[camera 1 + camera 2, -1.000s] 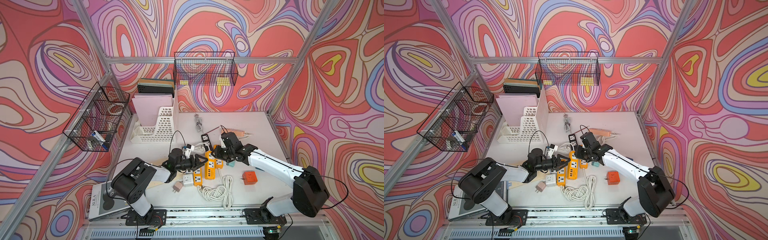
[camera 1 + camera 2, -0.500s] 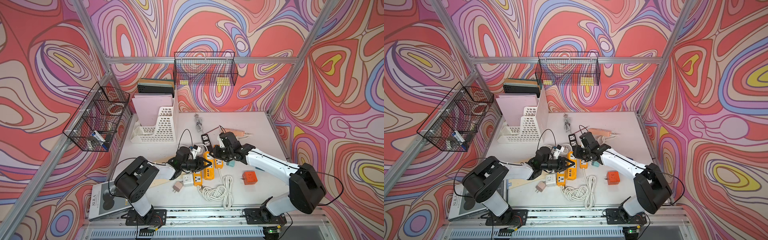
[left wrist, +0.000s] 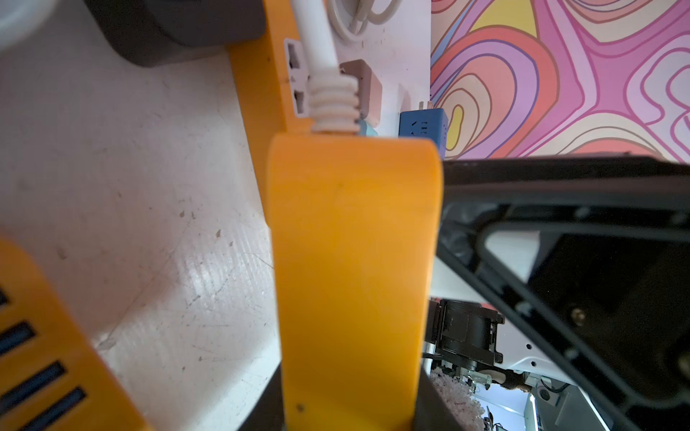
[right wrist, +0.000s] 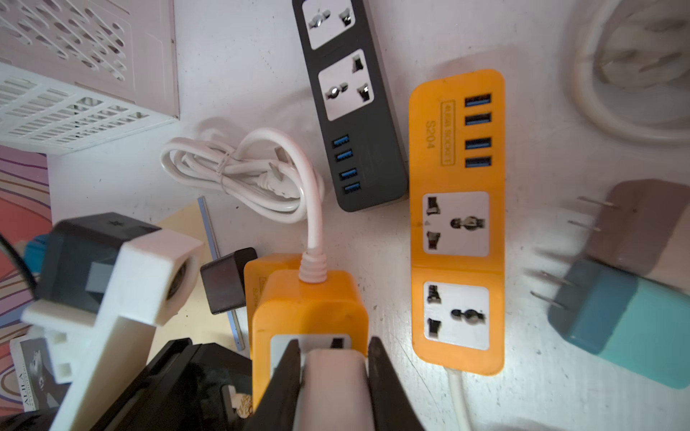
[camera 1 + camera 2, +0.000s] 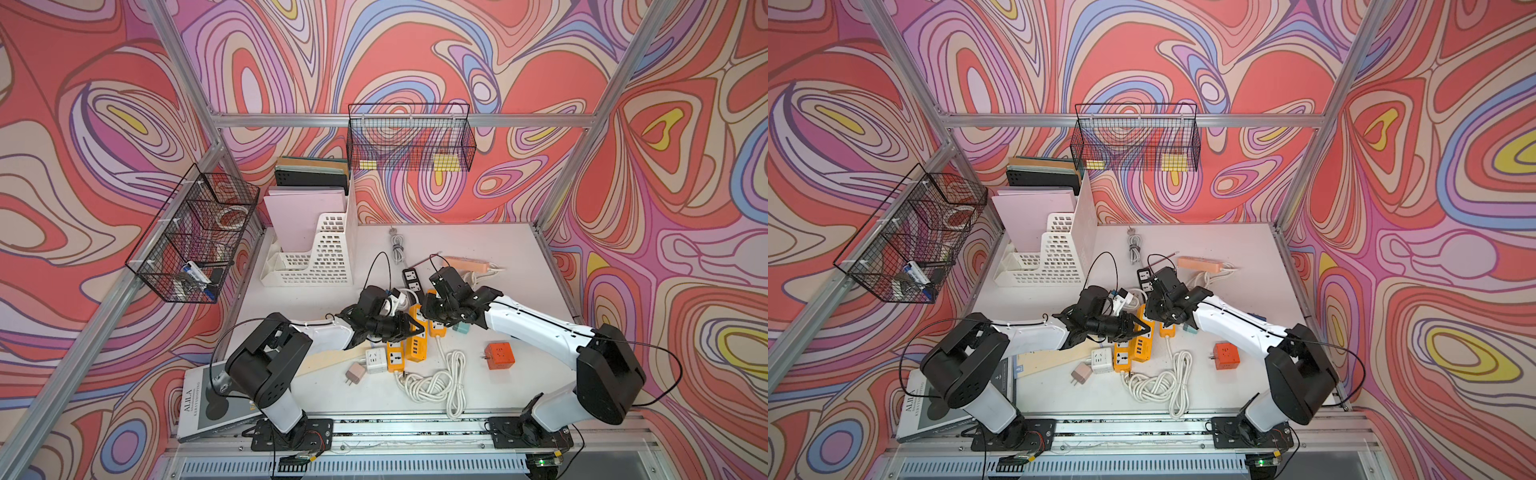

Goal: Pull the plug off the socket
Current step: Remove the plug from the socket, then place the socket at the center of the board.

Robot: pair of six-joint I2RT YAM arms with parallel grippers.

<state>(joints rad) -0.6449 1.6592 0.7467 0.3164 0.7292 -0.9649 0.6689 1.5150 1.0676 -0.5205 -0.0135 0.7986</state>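
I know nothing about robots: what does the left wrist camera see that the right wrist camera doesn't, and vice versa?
Only the left wrist view: a blue adapter beside the patterned wall. Only the right wrist view: the right gripper closed on a pale plug at the socket, and a white file organiser. Both: the orange power strip with its white cord, and a pink-and-teal adapter.

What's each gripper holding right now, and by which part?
Right gripper is shut on the pale plug, jaws on its two sides; the plug sits in the orange power strip. Left gripper clamps that strip across its body.
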